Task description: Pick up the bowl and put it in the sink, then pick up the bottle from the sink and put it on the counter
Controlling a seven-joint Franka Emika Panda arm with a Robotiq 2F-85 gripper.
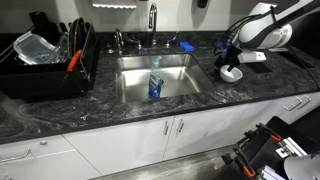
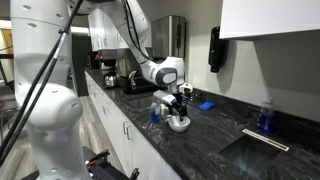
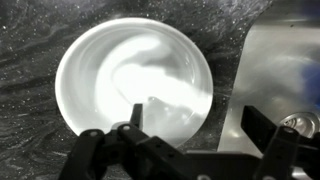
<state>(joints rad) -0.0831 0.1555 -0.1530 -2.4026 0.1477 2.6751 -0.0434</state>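
Observation:
The white bowl (image 3: pixel 130 70) sits on the black marbled counter (image 1: pixel 120 120) just beside the sink, and shows in both exterior views (image 1: pixel 231 73) (image 2: pixel 179 124). My gripper (image 3: pixel 195 120) is open and low over the bowl, with one finger inside it and the other outside its rim; it also shows in both exterior views (image 1: pixel 228 60) (image 2: pixel 178 105). The clear bottle with a blue label (image 1: pixel 156 86) stands upright in the steel sink (image 1: pixel 175 70). A strip of the sink (image 3: pixel 285 70) shows in the wrist view.
A black dish rack (image 1: pixel 45 65) holding a clear plastic container stands on the counter beyond the sink. A chrome faucet (image 1: pixel 152 20) rises behind the basin. A small flat blue object (image 1: pixel 186 46) (image 2: pixel 205 104) lies near the wall. A coffee machine (image 2: pixel 108 68) stands further along.

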